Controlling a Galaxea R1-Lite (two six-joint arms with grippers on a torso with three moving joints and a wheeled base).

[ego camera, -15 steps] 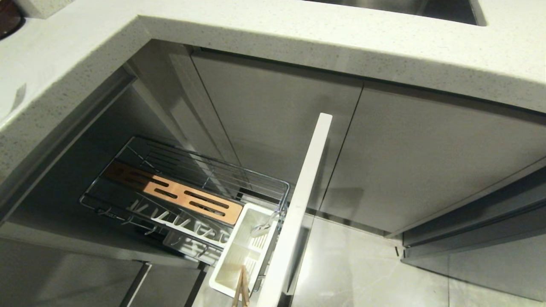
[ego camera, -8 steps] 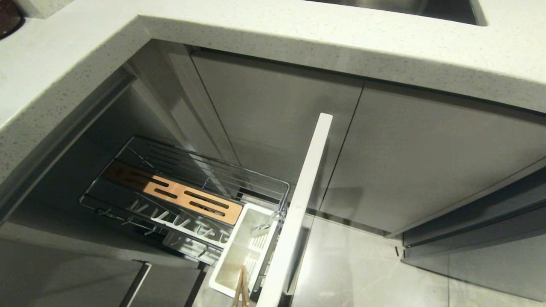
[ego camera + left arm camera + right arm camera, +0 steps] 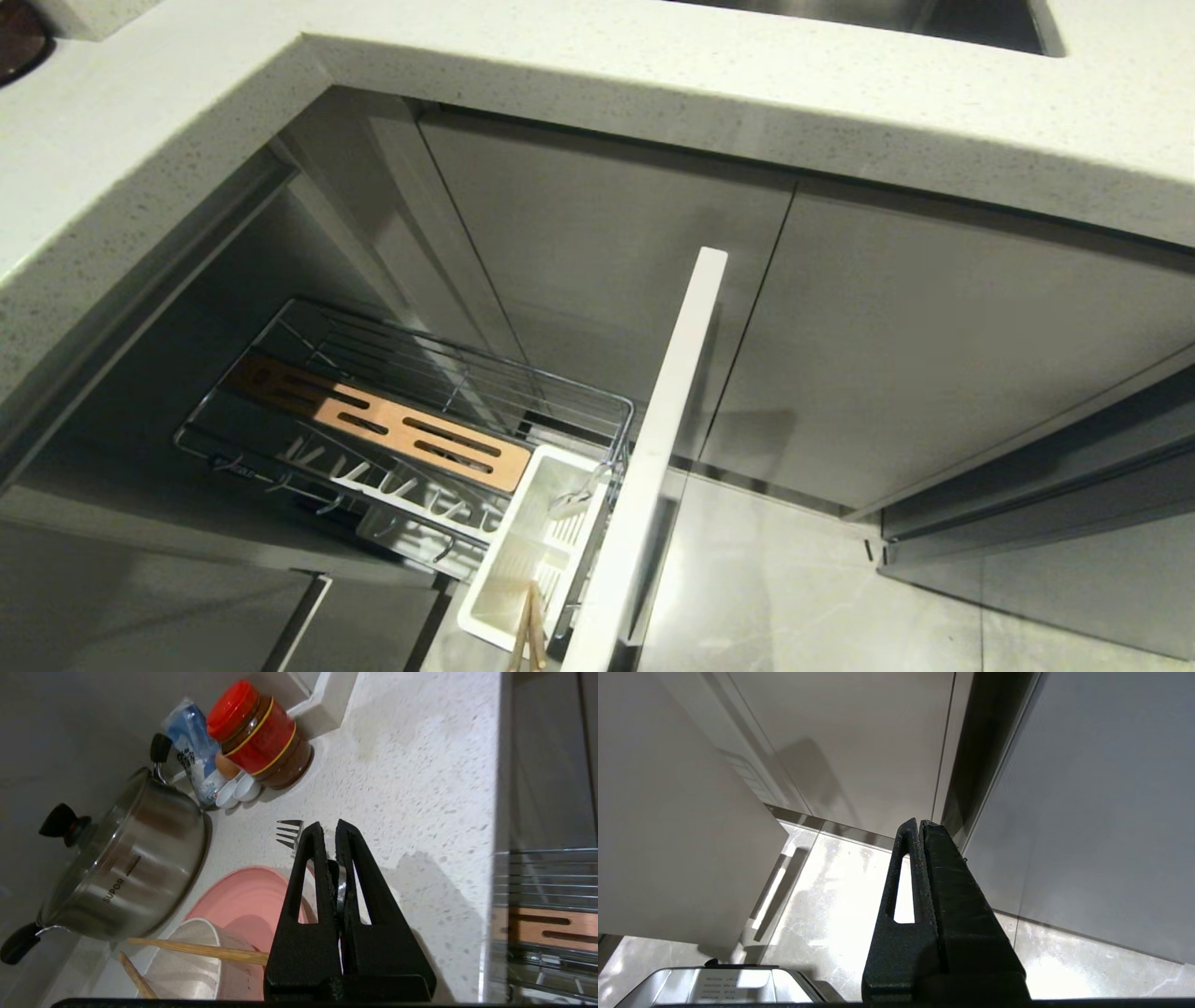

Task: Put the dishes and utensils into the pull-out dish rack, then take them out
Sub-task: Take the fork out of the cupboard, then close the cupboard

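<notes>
Left gripper (image 3: 328, 828): black fingers clamped on the slim silver metal fork (image 3: 290, 833), tines jutting past the tips, held above the speckled white stone countertop (image 3: 411, 779) beside the flat pale-pink round plate (image 3: 243, 900); near it sit the small off-white round bowl (image 3: 187, 961) bearing the light wooden chopsticks (image 3: 196, 950), the lidded steel pot (image 3: 126, 858) and a red-lidded brown jar (image 3: 261, 737). Right gripper (image 3: 920, 826): fingers pressed together, empty, pointing toward grey cabinet doors (image 3: 859, 742) above the pale glossy floor (image 3: 840, 891). Pull-out chrome wire dish rack (image 3: 411, 411): drawn out below the counter, wooden slotted strip (image 3: 392, 431) inside, white plastic cutlery caddy (image 3: 527, 551) against the pale grey drawer front (image 3: 653, 448).
</notes>
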